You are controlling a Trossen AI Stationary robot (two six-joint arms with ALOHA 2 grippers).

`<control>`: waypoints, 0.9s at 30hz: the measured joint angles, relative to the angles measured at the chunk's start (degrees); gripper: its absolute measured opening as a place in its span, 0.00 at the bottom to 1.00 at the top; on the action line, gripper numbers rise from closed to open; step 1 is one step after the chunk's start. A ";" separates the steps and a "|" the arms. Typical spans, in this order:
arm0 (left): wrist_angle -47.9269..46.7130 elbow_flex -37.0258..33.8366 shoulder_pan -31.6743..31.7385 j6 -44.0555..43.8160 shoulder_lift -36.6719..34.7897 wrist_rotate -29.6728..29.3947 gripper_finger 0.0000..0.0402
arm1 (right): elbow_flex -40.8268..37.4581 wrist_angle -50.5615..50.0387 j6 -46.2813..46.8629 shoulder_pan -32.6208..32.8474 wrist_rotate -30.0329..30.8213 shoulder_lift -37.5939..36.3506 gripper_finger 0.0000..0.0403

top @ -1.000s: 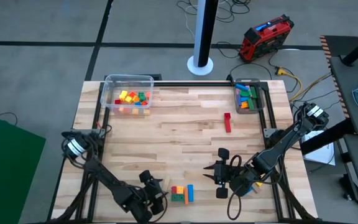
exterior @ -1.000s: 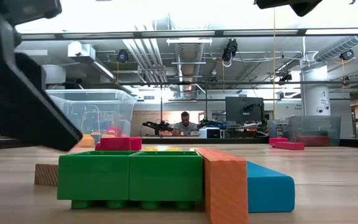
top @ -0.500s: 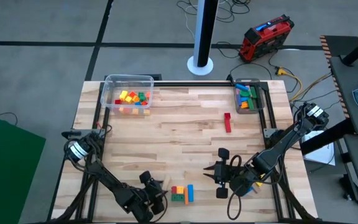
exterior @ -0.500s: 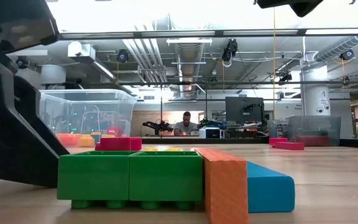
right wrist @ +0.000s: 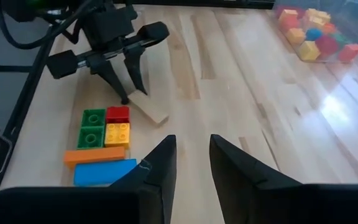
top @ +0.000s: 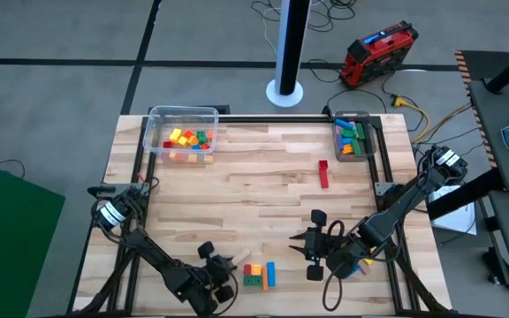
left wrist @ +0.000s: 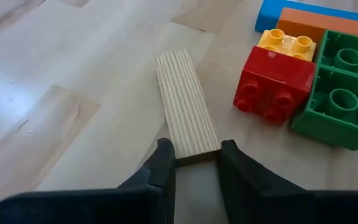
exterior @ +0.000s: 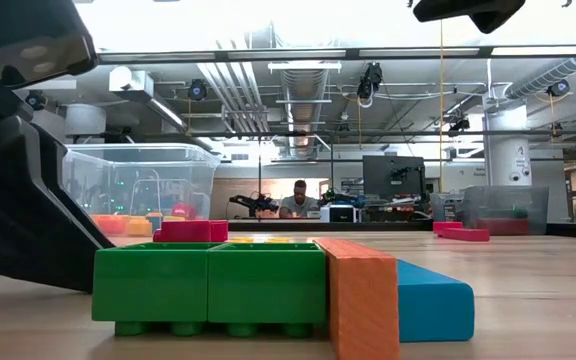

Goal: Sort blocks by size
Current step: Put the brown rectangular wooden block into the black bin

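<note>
My left end effector (left wrist: pixel 194 163) sits low on the tabletop (top: pixel 254 181), its fingers closed on one end of the plain wooden bar (left wrist: pixel 185 105) just beside the cluster of blocks (top: pixel 258 274). I judge this is the pick-up step; next I must lift it clear without disturbing the red block (left wrist: pixel 272 85). My right end effector (right wrist: pixel 191 163) waits open nearby.

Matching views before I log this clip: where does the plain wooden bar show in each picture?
High view: wooden bar near the table's front edge, left of the block cluster.
Low view: not visible.
Left wrist view: centre, running away from the camera.
Right wrist view: left of centre, angled beside the cluster.
Shared landmark: the green block.
</note>
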 joint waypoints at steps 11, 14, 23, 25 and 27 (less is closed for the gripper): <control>-1.31 -0.36 0.09 6.05 -2.64 -8.89 0.20 | -1.40 2.28 -2.20 -0.04 0.25 0.00 0.22; -1.14 -0.36 0.09 11.24 -5.04 -12.13 0.20 | -3.18 8.51 -6.98 -0.04 0.13 0.00 0.21; 5.70 -0.27 0.02 34.28 -12.45 -13.08 0.20 | -5.93 24.96 -20.47 -0.13 -5.09 0.89 0.35; 10.30 -0.25 0.21 41.66 -13.44 -11.91 0.20 | -5.84 27.91 -23.70 -0.13 -6.32 2.19 0.41; 14.29 -0.23 0.54 48.41 -14.23 -9.89 0.20 | -4.77 30.07 -26.24 -0.37 -7.01 4.22 0.47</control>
